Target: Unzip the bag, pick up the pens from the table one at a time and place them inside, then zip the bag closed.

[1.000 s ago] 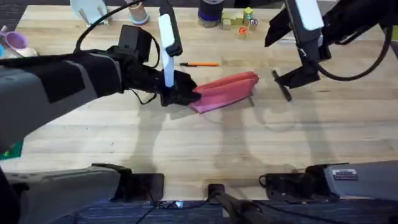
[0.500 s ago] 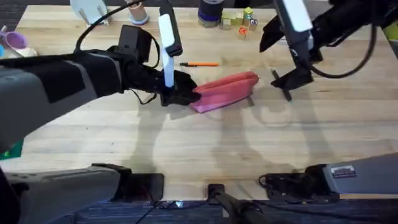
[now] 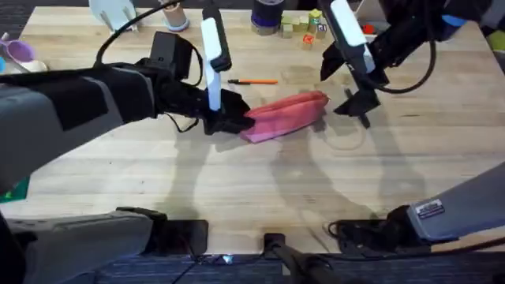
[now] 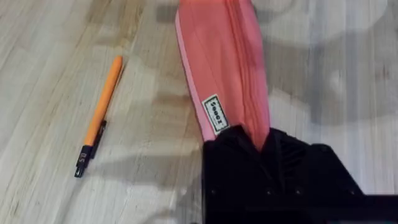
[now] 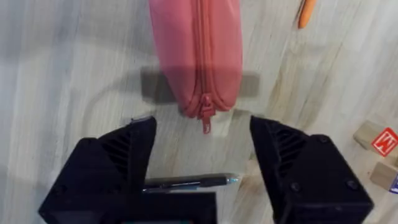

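Observation:
The pink bag (image 3: pixel 288 113) lies zipped on the table (image 3: pixel 237 181), its zipper (image 5: pixel 200 50) running along the top. My left gripper (image 3: pixel 235 118) is shut on the bag's left end (image 4: pixel 261 134). At the bag's right end my right gripper (image 3: pixel 355 104) hovers open; the zipper pull (image 5: pixel 206 124) lies just ahead of the gap between its fingers (image 5: pixel 121 158). An orange pen with a black end (image 3: pixel 252 81) lies behind the bag, also seen beside it (image 4: pixel 99 118). The black pen (image 5: pixel 189 182) lies on the wood under my right gripper.
Small coloured blocks (image 3: pixel 304 30) and a dark cup (image 3: pixel 268 12) stand at the table's back edge. A white object (image 3: pixel 114 12) and a purple item (image 3: pixel 20 51) sit at the back left. Bare wood stretches in front of the bag.
My right arm has swung left and in toward the bag's right end. The left gripper, the bag and the orange pen have stayed put.

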